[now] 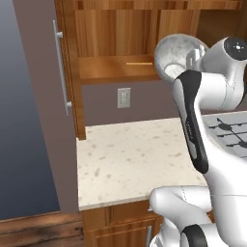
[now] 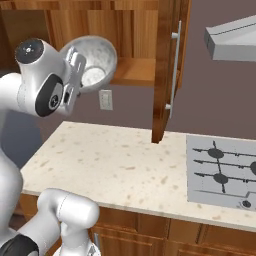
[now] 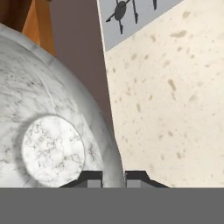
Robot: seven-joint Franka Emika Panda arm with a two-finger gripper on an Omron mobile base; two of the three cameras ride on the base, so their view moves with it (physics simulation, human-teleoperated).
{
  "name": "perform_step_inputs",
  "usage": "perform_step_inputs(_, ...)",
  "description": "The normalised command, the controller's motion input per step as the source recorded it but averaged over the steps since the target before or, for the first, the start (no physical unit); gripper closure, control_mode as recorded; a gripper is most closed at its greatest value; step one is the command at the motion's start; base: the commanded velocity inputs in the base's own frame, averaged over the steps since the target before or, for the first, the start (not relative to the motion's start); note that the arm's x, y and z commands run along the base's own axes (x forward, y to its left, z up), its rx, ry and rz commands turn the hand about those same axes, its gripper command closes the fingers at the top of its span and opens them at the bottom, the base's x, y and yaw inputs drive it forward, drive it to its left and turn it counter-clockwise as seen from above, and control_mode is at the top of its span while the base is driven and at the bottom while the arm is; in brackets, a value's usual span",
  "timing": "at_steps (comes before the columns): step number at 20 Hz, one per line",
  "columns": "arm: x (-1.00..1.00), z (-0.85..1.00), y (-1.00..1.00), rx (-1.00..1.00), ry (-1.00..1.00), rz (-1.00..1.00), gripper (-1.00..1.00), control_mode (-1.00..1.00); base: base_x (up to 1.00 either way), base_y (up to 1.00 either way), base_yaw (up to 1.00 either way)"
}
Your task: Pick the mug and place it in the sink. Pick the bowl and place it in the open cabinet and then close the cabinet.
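Now the pincer (image 3: 113,177) pinches the bowl (image 3: 48,131) by its rim, tipped sideways before the cabinet (image 1: 113,67).

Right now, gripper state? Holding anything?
Gripper: shut on the rim of the bowl, held up tilted in front of the open cabinet, above the counter.

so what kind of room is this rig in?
A rendered kitchen, by the look of it: a speckled stone counter, a gas hob with a hood above, and an open wooden cabinet.
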Motion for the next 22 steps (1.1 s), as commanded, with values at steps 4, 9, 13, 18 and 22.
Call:
perform_step_inputs(4, 0.46, 0.00, 0.00, 0.00, -0.02, 0.00, 1.00, -1.00, 0.00, 0.00, 0.00)
perform_step_inputs(9, 0.33, 0.00, -0.01, 0.00, 0.00, 0.00, 1.00, -1.00, 0.00, 0.00, 0.00)
perform_step_inputs(13, 0.23, 0.03, -0.06, 0.00, 0.00, 0.00, 1.00, -1.00, 0.00, 0.00, 0.00)
perform_step_inputs(18, 0.13, 0.02, -0.12, 0.00, 0.00, 0.00, 1.00, -1.00, 0.00, 0.00, 0.00)
perform_step_inputs(22, 0.22, 0.01, -0.10, 0.00, 0.00, 0.00, 1.00, -1.00, 0.00, 0.00, 0.00)
